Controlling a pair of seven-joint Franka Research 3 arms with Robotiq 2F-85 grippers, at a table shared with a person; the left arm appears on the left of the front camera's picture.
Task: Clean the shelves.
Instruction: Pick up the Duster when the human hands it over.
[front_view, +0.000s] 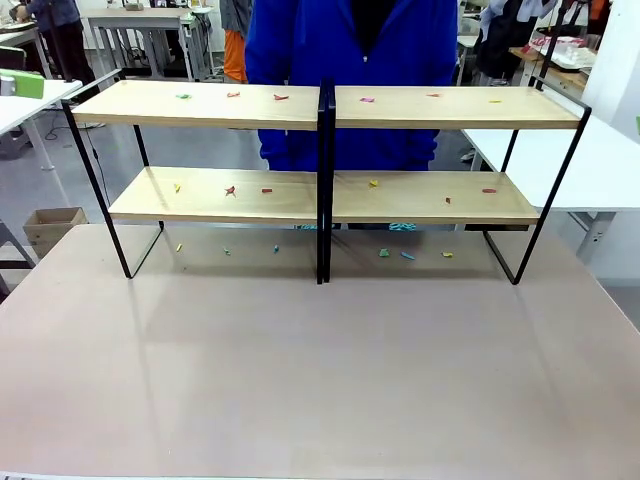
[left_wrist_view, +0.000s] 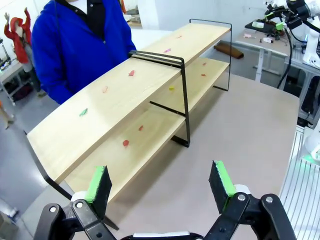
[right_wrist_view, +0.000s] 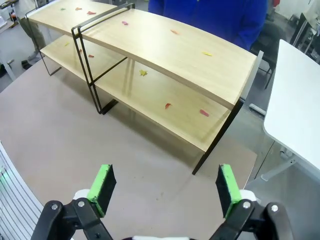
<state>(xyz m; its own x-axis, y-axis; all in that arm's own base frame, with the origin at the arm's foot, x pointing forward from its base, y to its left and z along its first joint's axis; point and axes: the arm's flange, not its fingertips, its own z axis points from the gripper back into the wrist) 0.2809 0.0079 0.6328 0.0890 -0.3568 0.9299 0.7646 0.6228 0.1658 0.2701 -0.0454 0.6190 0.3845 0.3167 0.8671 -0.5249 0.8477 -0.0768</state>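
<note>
While a person in a blue jacket (front_view: 350, 40) stands close behind it, the shelves (front_view: 130, 105) sit across the far half of the pale brown table (front_view: 320, 380). The black frame's feet rest on the tabletop, and the central black upright (front_view: 324, 180) splits both long wood boards down the middle.

Small coloured scraps are scattered along the rack. On the top board I can see a green scrap (front_view: 183, 96), a few red ones, a pink one and a yellow one near the right end. The lower board carries a red scrap (front_view: 230, 190) among others in red and yellow. More bits lie on the tabletop under the rack, among them a green and blue pair (front_view: 395, 254) right of the upright.

From its wrist camera, the left gripper (left_wrist_view: 161, 182) hangs over bare table on the near side of the rack. Its green pads (left_wrist_view: 100, 184) are spread wide with nothing between them. The left end of the boards is the part nearest to it.

The right gripper (right_wrist_view: 165, 187) also has its jaws far apart and holds nothing. It hangs over the table in front of the rack's right end, touching neither frame nor board.

A cardboard box (front_view: 55, 225) stands on the floor off the table's left side. A white table (front_view: 600, 170) stands beside the rack's right end.
</note>
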